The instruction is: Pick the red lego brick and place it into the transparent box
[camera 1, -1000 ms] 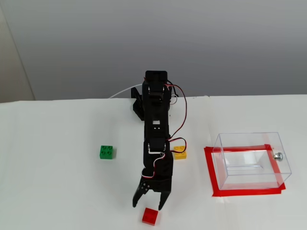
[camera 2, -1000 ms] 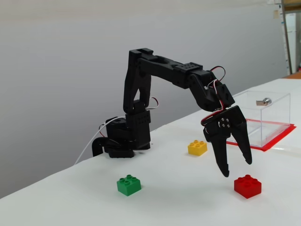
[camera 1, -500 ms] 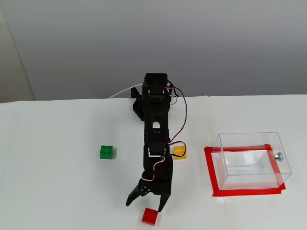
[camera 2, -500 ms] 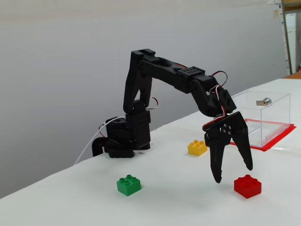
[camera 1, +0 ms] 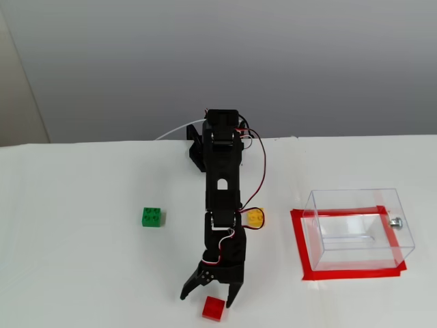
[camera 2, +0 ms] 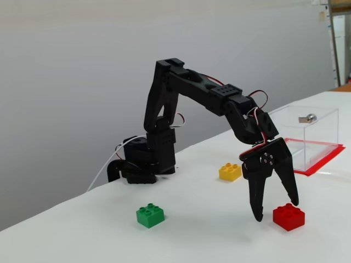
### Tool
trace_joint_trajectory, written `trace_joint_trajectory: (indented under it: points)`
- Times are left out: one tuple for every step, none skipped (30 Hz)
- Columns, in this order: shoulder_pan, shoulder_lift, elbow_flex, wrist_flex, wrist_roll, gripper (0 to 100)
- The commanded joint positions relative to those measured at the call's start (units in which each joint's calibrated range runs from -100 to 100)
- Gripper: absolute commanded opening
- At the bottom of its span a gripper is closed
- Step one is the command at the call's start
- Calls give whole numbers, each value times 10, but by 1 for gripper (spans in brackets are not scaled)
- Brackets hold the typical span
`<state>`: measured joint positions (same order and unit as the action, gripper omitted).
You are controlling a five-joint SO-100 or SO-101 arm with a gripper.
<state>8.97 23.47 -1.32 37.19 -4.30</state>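
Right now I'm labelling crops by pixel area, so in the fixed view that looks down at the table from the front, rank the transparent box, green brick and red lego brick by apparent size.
1. transparent box, by far the largest.
2. green brick and red lego brick: they look about alike, so I won't rank them.

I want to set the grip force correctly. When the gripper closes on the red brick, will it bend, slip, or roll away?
The red lego brick looks like hard moulded plastic, so it probably stays stiff. It lies flat with square sides, so rolling seems unlikely. Its glossy faces may slip on the white table if the open gripper touches one side first.
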Motion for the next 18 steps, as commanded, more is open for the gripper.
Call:
trace_joint_trajectory:
  points:
    - [-11, -3, -22, -21, -2, 41]
    - [-12, 2, -22, -27, -2, 41]
    - [-13, 8, -22, -31, -1, 41]
    - [-13, 12, -22, -32, 0, 41]
    - [-15, 17, -27, -32, 0, 41]
    - [-15, 21, -33, -27, -1, 41]
    - [-15, 25, -37, -26, -1, 41]
    - [-15, 29, -40, -26, -1, 41]
    - [-15, 32, -45, -26, -1, 41]
    - [-15, 34, -48, -26, -1, 41]
    - [-15, 36, -51, -26, 0, 41]
    - [-16, 38, -51, -26, 1, 41]
    - [-16, 40, -51, -27, 2, 41]
    - [-16, 40, -51, -28, 2, 41]
    - [-16, 42, -51, -28, 2, 41]
    - [-16, 42, -51, -28, 2, 41]
    - [-16, 42, -51, -28, 2, 41]
    - [-16, 42, -50, -28, 2, 41]
